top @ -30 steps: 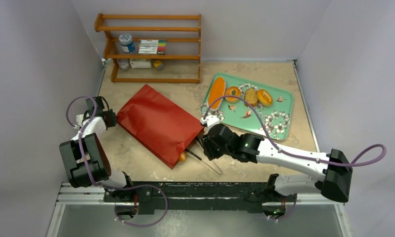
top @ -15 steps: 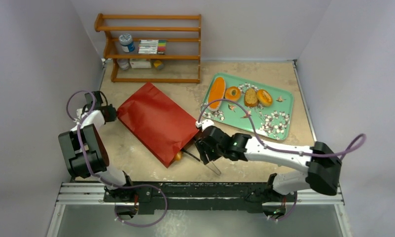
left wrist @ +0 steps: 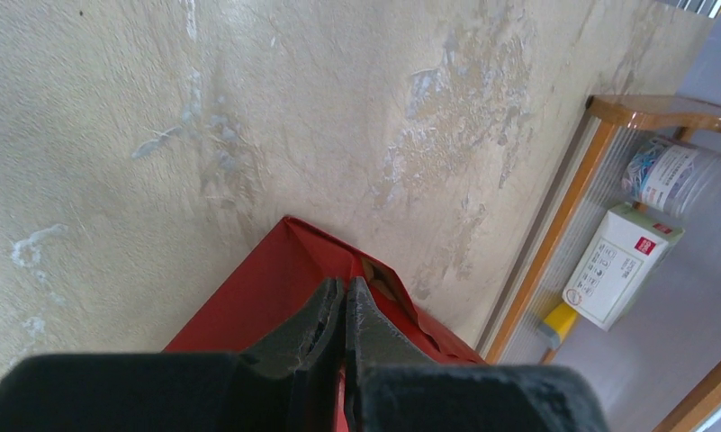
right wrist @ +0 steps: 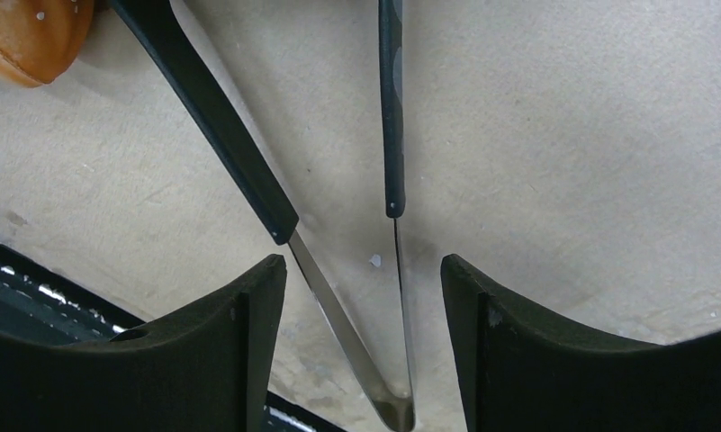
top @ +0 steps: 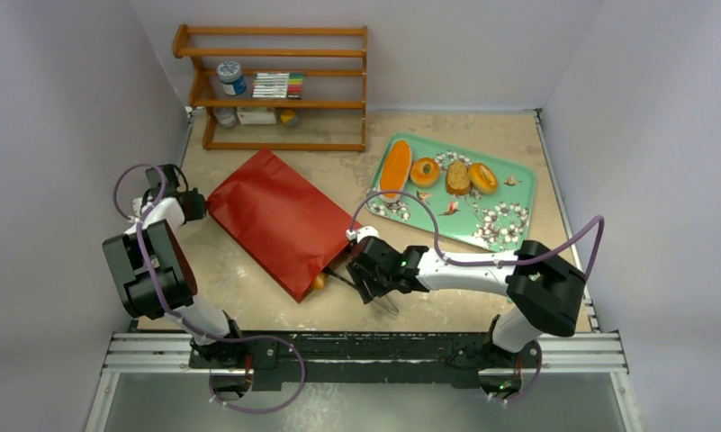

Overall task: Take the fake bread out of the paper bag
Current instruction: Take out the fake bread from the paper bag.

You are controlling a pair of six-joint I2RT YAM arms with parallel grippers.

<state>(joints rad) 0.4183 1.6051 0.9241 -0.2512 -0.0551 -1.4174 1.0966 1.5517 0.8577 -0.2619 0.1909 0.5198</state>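
Left tool [left wrist: 345, 286] was clamped on a far corner of the paper bag [top: 275, 220]; right tool [right wrist: 361, 270] hung open over tongs [right wrist: 239, 144] on the bench [top: 482, 135]. One bun [top: 319, 282] lay at the bag's mouth, four bread pieces [top: 395, 168] on the tray [top: 509, 216].

Red paper bag [top: 271, 220] flat; bun [top: 319, 282] at mouth; four bread pieces [top: 458, 176] on tray [top: 509, 211].

On my left wrist feed I see the left gripper [left wrist: 346, 288] with its jaws pressed together on the folded end of the red paper bag [left wrist: 257, 297], over the mottled beige table [left wrist: 248, 108]. At right, a wooden shelf [left wrist: 545, 243] holds a clear jar [left wrist: 667, 171], a white box [left wrist: 622, 261] and something small and yellow [left wrist: 559, 322].
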